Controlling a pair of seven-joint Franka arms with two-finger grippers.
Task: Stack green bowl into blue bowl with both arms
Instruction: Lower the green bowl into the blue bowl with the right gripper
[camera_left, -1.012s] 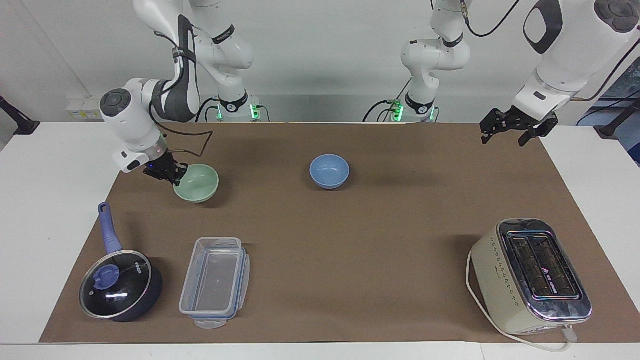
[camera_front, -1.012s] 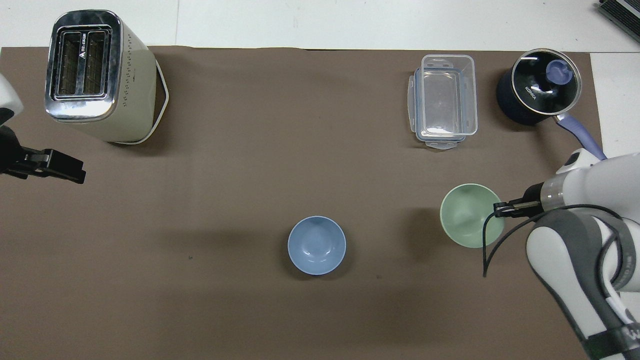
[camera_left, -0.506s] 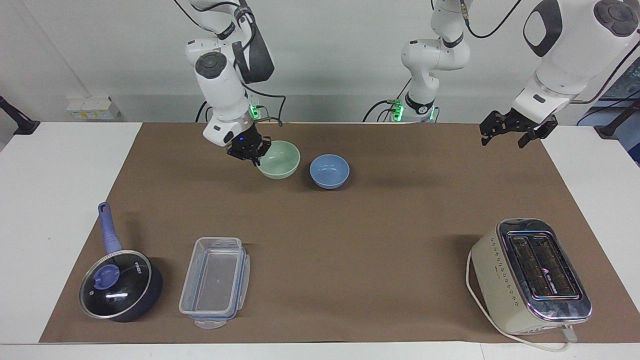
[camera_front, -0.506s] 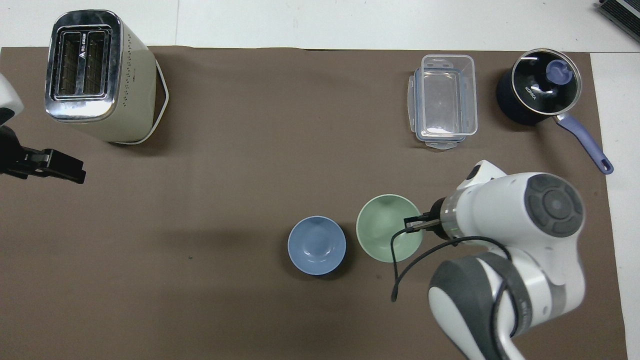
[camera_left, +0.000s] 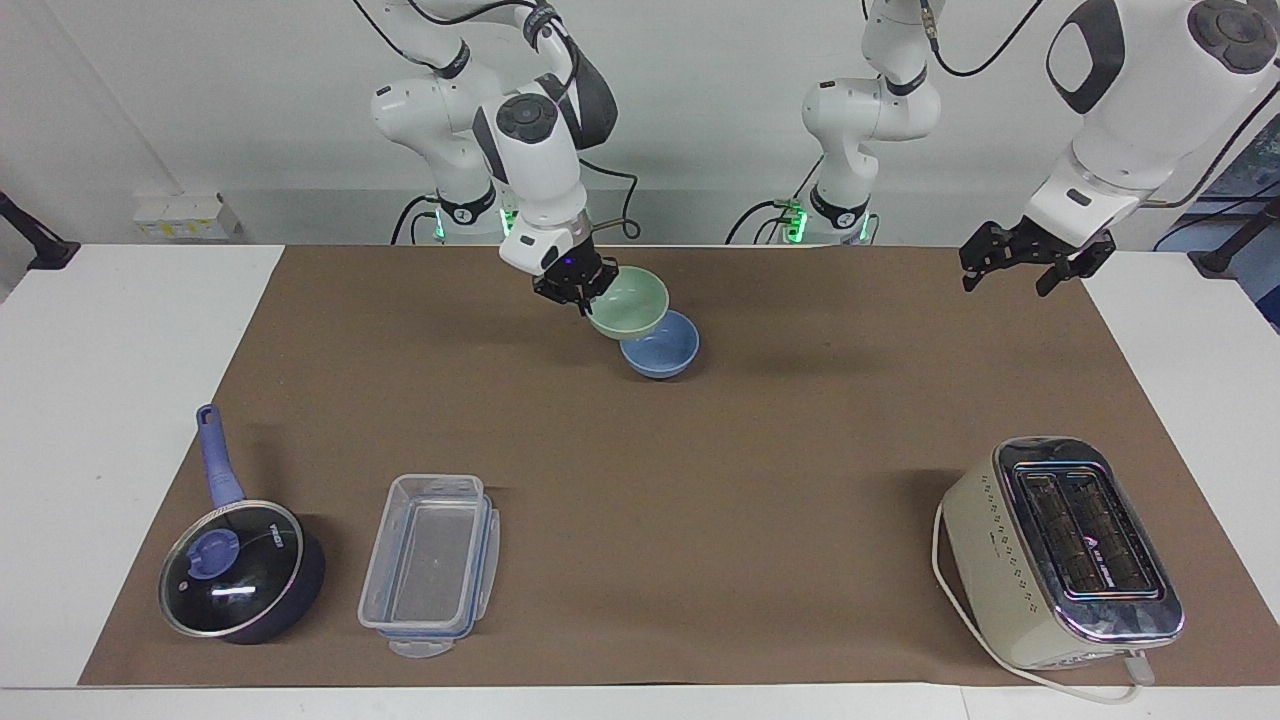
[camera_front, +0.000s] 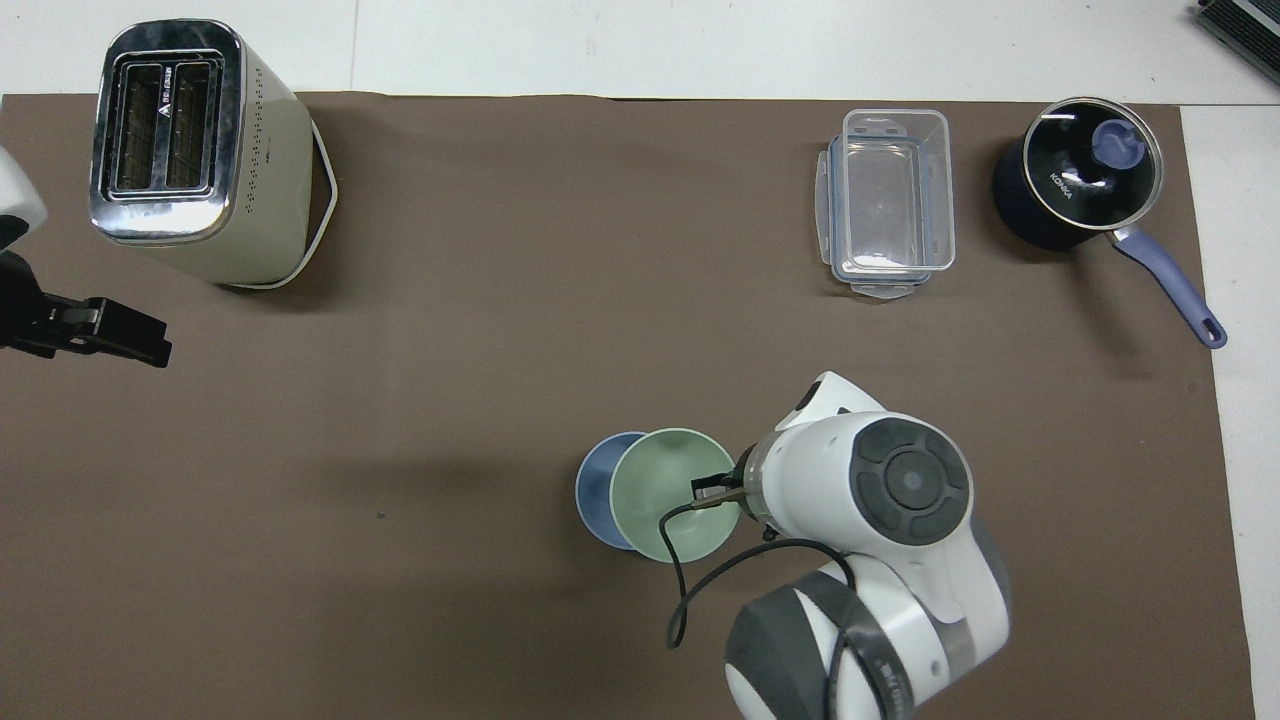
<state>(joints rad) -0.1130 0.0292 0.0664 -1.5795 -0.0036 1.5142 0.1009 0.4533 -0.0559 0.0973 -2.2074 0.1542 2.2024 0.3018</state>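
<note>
My right gripper (camera_left: 575, 287) is shut on the rim of the green bowl (camera_left: 630, 300) and holds it in the air, slightly tilted, over the edge of the blue bowl (camera_left: 662, 348). The blue bowl stands on the brown mat near the robots, mid-table. In the overhead view the green bowl (camera_front: 662, 492) covers most of the blue bowl (camera_front: 594, 490), with the right gripper (camera_front: 712, 490) at the green rim. My left gripper (camera_left: 1030, 262) waits open and empty in the air over the mat's corner at the left arm's end; it also shows in the overhead view (camera_front: 100, 330).
A cream toaster (camera_left: 1065, 550) stands far from the robots at the left arm's end. A clear plastic container (camera_left: 430, 562) and a dark blue lidded saucepan (camera_left: 240, 570) stand far from the robots at the right arm's end.
My right gripper has lifted the green bowl and carried it from the right arm's end toward mid-table, now over the blue bowl's edge. The left arm has not moved.
</note>
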